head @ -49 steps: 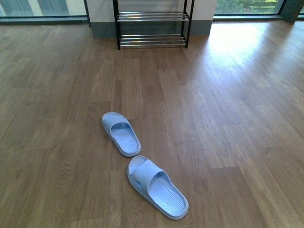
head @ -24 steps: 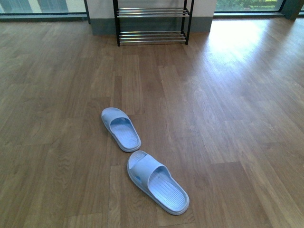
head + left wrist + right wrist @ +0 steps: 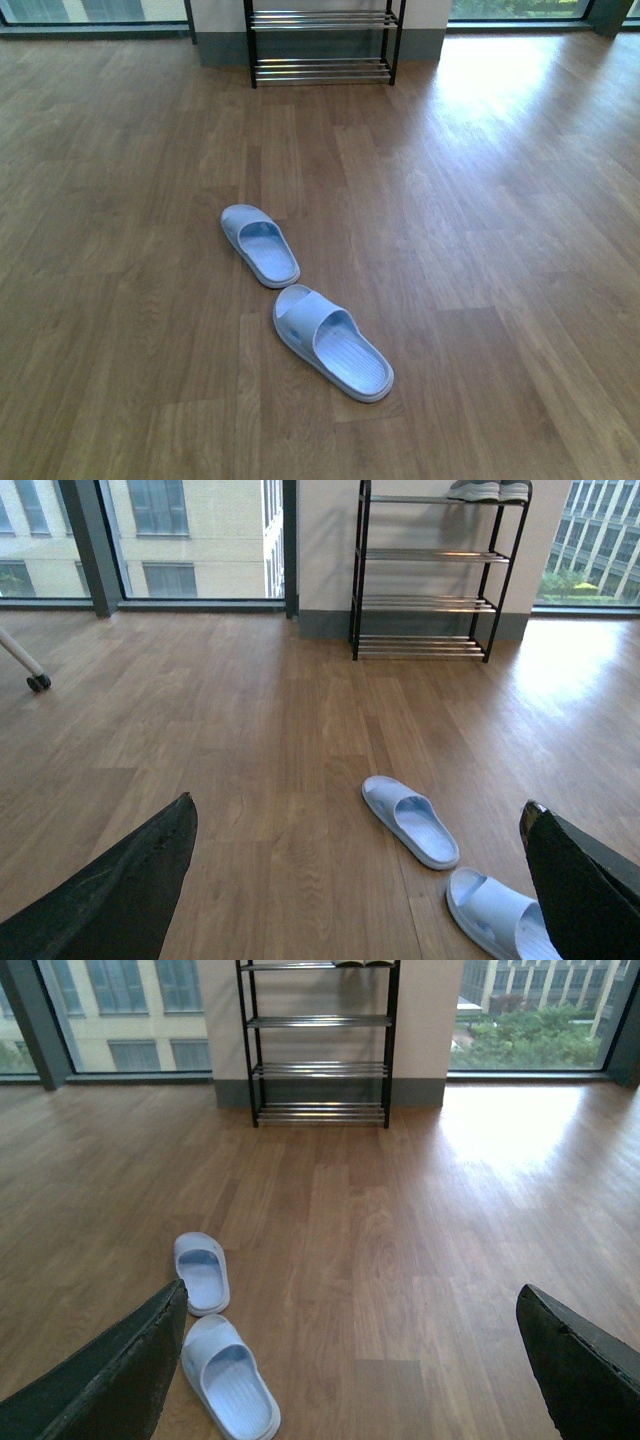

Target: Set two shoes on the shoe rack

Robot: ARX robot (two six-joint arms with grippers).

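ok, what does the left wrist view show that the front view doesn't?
Only left wrist: the shoe rack's upper tiers, with grey shoes on top, a castor on a white leg, and the left gripper, open. Only front: the nearer slipper whole; the wrist view cuts it off. Both: the farther slipper on the wood floor and the rack's two lowest shelves.

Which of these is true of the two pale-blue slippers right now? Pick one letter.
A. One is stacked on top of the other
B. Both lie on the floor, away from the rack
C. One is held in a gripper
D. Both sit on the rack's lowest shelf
B: the farther slipper and the nearer slipper both lie on the wood floor, well short of the shoe rack.
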